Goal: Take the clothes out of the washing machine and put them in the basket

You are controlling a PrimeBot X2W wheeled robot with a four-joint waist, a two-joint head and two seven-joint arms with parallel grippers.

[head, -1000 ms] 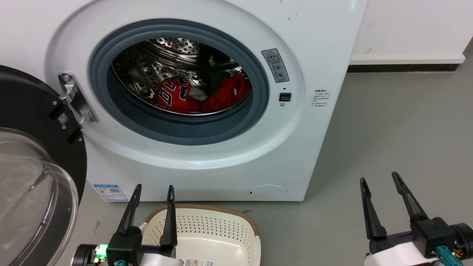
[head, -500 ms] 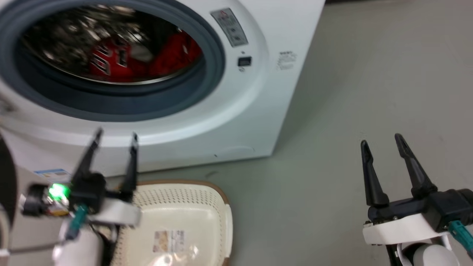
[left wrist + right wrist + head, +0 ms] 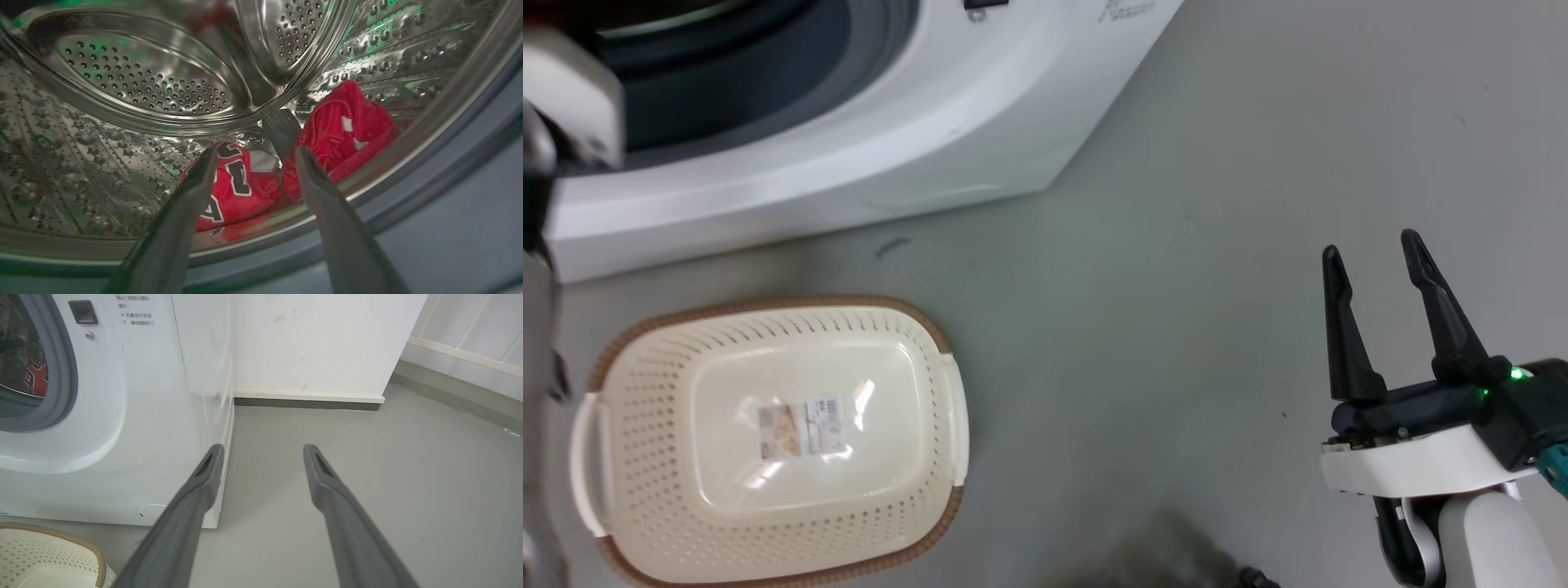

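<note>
Two bright red soft garments (image 3: pixel 322 139) lie low in the large white washing machine's (image 3: pixel 890 139) perforated steel drum (image 3: pixel 143 81); left jaws, wide apart and empty, point at them, while right jaws hang parted, empty. Next, I judge: reach deeper, clamp one for the cream perforated basket (image 3: pixel 915 384).

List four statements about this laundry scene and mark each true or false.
1. The basket holds no clothes. True.
2. The left gripper is shut on the jersey. False: it is open and empty, pointing into the drum.
3. The jersey and the plainer red garment both lie in the drum. True.
4. The right gripper is inside the washing machine. False: it is open above the floor, to the right of the machine.
</note>
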